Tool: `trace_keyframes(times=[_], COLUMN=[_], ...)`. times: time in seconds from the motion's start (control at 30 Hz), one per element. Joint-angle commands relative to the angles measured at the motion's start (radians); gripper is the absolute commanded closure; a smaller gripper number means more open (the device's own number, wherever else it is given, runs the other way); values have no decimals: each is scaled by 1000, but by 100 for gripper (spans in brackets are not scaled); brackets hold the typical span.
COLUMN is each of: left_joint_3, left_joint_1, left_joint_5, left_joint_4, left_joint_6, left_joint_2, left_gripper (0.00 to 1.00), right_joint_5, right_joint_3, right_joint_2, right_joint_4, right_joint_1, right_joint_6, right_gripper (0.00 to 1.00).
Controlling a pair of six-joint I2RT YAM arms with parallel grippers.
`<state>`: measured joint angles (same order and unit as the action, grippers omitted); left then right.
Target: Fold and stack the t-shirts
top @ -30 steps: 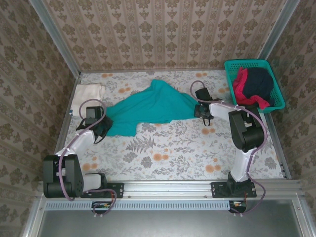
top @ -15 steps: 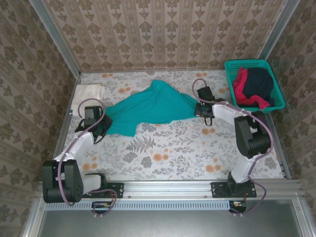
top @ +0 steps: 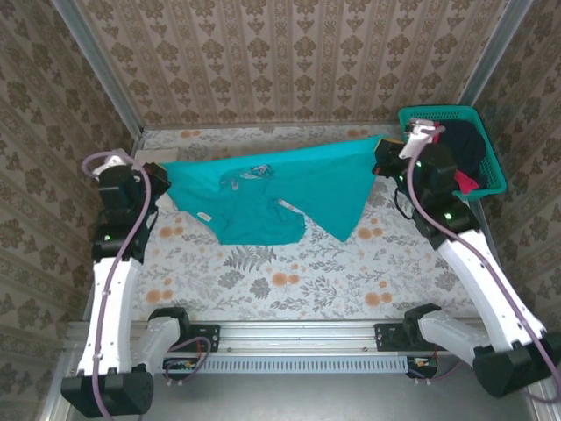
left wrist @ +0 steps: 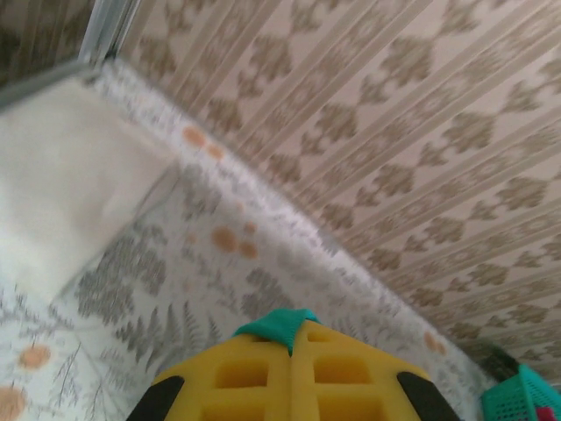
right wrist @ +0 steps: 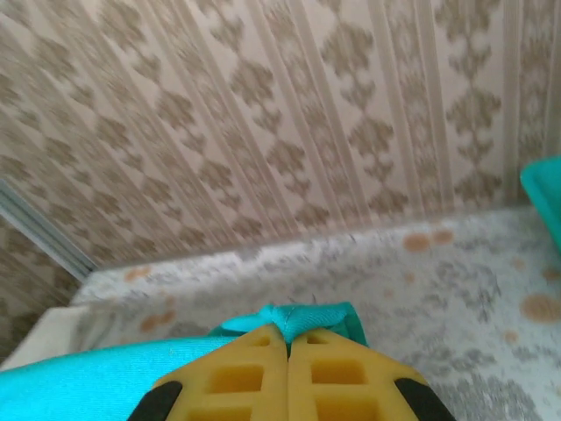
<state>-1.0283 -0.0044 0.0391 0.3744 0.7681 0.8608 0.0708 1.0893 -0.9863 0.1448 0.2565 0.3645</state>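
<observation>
The counter [top: 333, 263] is covered in a pale floral print of grey ferns and orange blossoms. It sits in a booth whose walls [top: 298, 61] carry beige striped damask wallpaper. Metal frame posts [top: 96, 61] rise at the back corners and a metal rail [top: 298, 331] runs along the near edge.

The teal t-shirt [top: 280, 189] is spread wide across the far half of the counter, stretched between the two arms. Its white chest print and neck label face up. Its lower edge sags toward the ferns, and whether it touches them cannot be told.

The left hand [top: 162, 178] is clamped on the shirt's left corner. In the left wrist view its yellow fingers [left wrist: 245, 377] press together with a tuft of teal cloth pinched between them. The right hand [top: 383, 158] is closed tight on the opposite corner, just beside the basket [top: 438, 111], and the right wrist view shows teal cloth bunched at its tips.

The cream-white t-shirt [left wrist: 61, 175] lies flat in the far left corner. The teal mesh basket stands in the far right corner, holding the red t-shirt [top: 463, 182] and the dark navy t-shirt [top: 465, 149].
</observation>
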Motion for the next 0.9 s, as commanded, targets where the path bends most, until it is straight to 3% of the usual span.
trace_keyframes(times=[0.0, 0.23, 0.37, 0.63, 0.87], left_joint_3=[-106, -224, -226, -268, -536], left_joint_1=[12, 12, 13, 14, 18], left_joint_5=[-33, 50, 58, 71, 87], left_joint_4=[94, 113, 88, -85, -161], left_joint_6=[-75, -64, -69, -61, -31], left_joint_2=[-36, -59, -10, 262, 594], left_gripper=[100, 100, 100, 100, 100], right_joint_5=[-1, -37, -13, -90, -146], right_joint_3=[34, 129, 130, 173, 479], right_joint_2=[93, 176, 131, -221, -581], right_joint_4=[-44, 62, 79, -79, -149], right_joint_1=[1, 1, -2, -89, -146], right_joint_6=[-60, -83, -129, -91, -69], right_gripper=[100, 100, 100, 100, 100])
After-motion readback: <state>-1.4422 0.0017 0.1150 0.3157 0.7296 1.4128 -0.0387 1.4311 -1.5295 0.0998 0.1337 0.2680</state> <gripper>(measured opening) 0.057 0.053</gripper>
